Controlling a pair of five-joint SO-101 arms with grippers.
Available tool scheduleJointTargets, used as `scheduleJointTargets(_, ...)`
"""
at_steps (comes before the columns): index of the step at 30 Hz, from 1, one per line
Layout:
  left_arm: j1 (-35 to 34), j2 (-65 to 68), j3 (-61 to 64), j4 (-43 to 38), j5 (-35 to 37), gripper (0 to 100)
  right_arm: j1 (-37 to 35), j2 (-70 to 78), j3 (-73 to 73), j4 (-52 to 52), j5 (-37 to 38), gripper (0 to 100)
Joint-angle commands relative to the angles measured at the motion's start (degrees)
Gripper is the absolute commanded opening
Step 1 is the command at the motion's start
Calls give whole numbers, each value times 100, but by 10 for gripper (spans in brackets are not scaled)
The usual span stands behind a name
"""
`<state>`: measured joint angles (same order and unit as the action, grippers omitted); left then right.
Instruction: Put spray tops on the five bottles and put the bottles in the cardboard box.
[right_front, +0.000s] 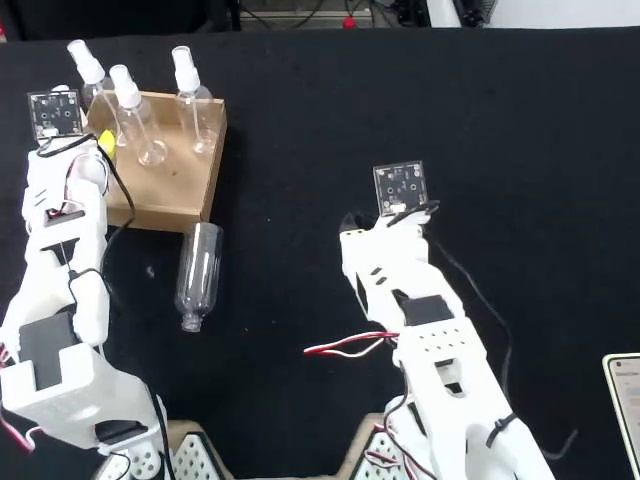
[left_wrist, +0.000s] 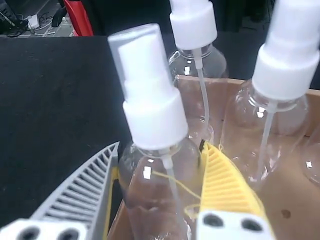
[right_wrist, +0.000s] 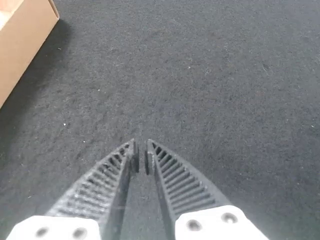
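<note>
This looks like a robotics lab or hobby workshop. A table (right_front: 300, 100) draped in black cloth carries two white plastic robot arms (right_front: 430, 340) with bare red and white wires (right_front: 345, 346) and square bare circuit boards (right_front: 400, 188). Cables (right_front: 300, 12) trail along its far edge.

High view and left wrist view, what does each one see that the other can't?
High view: a capless bottle lying on the table, and the right arm. Left wrist view: the left tool clamped on a bottle. Both: spray-topped bottles in the box.
</note>
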<state>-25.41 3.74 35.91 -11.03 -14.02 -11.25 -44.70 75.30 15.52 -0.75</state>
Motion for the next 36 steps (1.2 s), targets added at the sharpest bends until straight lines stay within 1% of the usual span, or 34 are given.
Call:
scheduleJointTargets(1, -57, -79, -233, -9, 79, 161, 105, 4, -40, -149, -18, 31)
scheduleJointTargets(8, -75, -79, -224, -9, 193, 162, 105, 4, -31, -149, -18, 31)
scheduleJointTargets(13, -75, -79, -215, 18, 237, 247, 105, 4, -31, -149, -18, 31)
scheduleJointTargets(17, -145, -79, -224, 9, 237, 224, 105, 4, -31, -149, -18, 31)
scheduleJointTargets(27, -286, -88, -215, 9, 229, 226, 105, 4, -31, -149, -18, 31)
scheduleJointTargets(32, -251, -88, -215, 18, 316, 290, 105, 4, -31, -149, -18, 31)
scheduleJointTargets(36, -295, -97, -215, 18, 466, 289, 105, 4, -31, -149, -18, 31)
